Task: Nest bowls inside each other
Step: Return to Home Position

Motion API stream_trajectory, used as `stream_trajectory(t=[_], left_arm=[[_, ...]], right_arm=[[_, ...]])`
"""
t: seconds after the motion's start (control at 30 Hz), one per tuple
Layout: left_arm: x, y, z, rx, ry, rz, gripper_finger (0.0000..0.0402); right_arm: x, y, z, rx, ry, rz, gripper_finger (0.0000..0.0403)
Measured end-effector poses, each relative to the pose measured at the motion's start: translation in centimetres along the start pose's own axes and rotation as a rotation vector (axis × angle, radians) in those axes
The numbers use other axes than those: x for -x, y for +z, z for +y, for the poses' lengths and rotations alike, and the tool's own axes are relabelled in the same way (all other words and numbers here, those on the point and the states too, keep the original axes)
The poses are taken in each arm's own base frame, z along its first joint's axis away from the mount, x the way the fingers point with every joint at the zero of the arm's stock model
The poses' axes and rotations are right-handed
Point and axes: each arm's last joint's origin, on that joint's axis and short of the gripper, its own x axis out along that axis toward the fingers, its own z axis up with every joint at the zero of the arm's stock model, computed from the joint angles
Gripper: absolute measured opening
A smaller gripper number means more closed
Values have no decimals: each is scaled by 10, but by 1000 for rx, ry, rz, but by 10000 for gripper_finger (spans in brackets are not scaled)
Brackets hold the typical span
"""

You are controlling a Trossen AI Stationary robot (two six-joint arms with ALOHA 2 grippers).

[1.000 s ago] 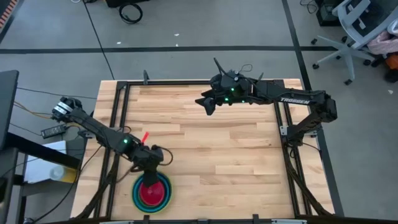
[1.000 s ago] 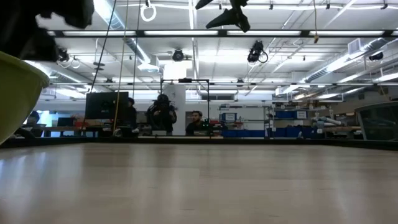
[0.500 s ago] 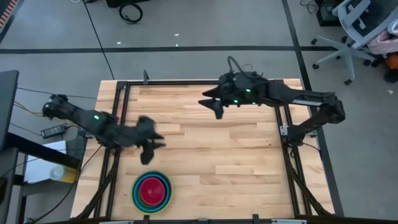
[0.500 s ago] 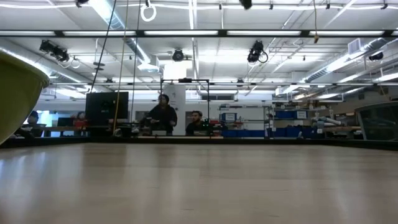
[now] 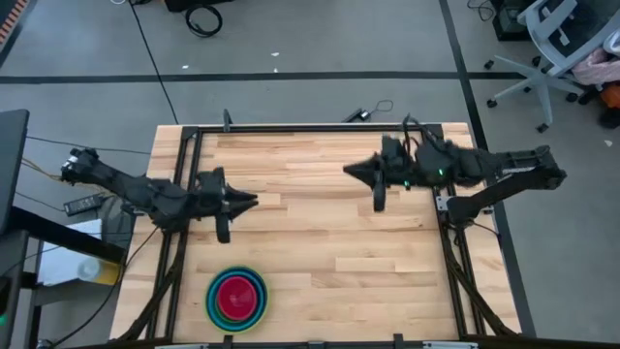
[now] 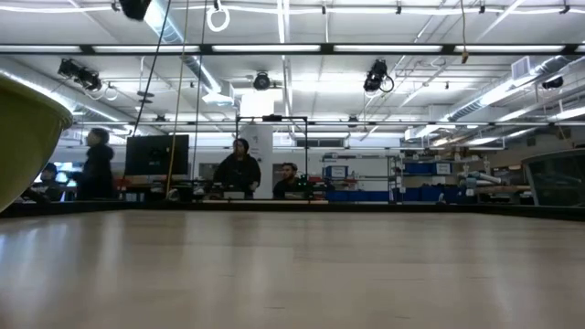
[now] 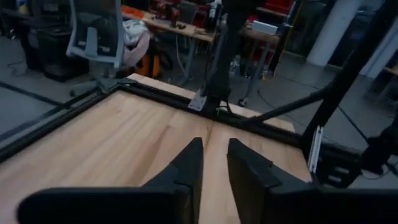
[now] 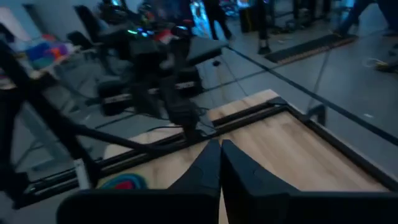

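Note:
The bowls [image 5: 235, 299] stand nested in one stack on the table near its front left corner, the magenta one innermost, with green, teal and yellow-green rims around it. The low view shows the yellow-green wall [image 6: 23, 137] at its left edge, and the right wrist view shows the stack [image 8: 121, 182] far off. My left gripper [image 5: 254, 201] hovers level above the table's left side, beyond the stack, pointing right. Its fingers [image 7: 215, 146] stand a narrow gap apart with nothing between them. My right gripper [image 5: 347, 170] hovers over the far right, pointing left, its fingers [image 8: 220, 144] together.
Bare wood [image 5: 329, 242] spreads between the two grippers and the stack. A black frame rail [image 5: 310, 127] runs along the table's edges. An office chair [image 5: 562, 39] stands on the floor past the far right corner. People [image 6: 239, 169] move in the room behind.
My left gripper has risen from just above the stack, gone toward the far edge and tipped from pointing down to level. Its fingers have drawn closer. My right gripper has drawn back toward the table's right edge and its fingers have come together. The stack has stayed in place.

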Motion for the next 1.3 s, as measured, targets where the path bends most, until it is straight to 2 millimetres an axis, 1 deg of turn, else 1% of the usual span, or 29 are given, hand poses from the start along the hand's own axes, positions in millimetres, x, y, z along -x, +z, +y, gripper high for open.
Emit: stream_trajectory(t=[0.07,0.17,0.2,0.27,0.4,0.47,0.53,0.6,0.63,0.77,0.87,0.93,1.0,1.13,1.3], left_arm=[[-3,-19,4,-15,-30,-39,57],[-2,-37,11,-100,-57,-85,25],[-2,-42,13,-138,-66,-83,14],[0,-47,16,-180,-84,-85,5],[12,-35,20,-241,-96,-162,7],[19,-31,23,-258,-96,-186,5],[25,-31,28,-267,-95,-184,3],[26,-37,31,-262,-94,-177,2],[26,-44,34,-256,-93,-167,2],[21,-80,43,-187,-93,-117,1],[18,-97,47,-96,-104,-136,1],[18,-106,49,-83,-108,-135,1],[17,-112,51,-99,-106,-130,1],[16,-115,56,-172,-76,-123,0],[11,-117,63,-146,-108,-80,0]], right_arm=[[4,-17,3,3,22,-21,13],[10,-38,2,0,64,-43,19],[12,-43,0,2,74,-37,18],[16,-52,-6,12,100,-19,11],[22,-77,-18,95,130,134,6],[26,-82,-23,96,102,159,7],[33,-80,-25,120,77,117,8],[42,-82,-26,177,81,81,7],[46,-83,-26,198,91,55,7],[63,-93,-34,222,116,-60,5],[70,-110,-44,191,124,-130,5],[72,-121,-49,161,136,-168,5],[73,-133,-54,162,137,-175,5],[71,-154,-63,177,116,-141,5],[69,-176,-75,173,93,-144,5]])
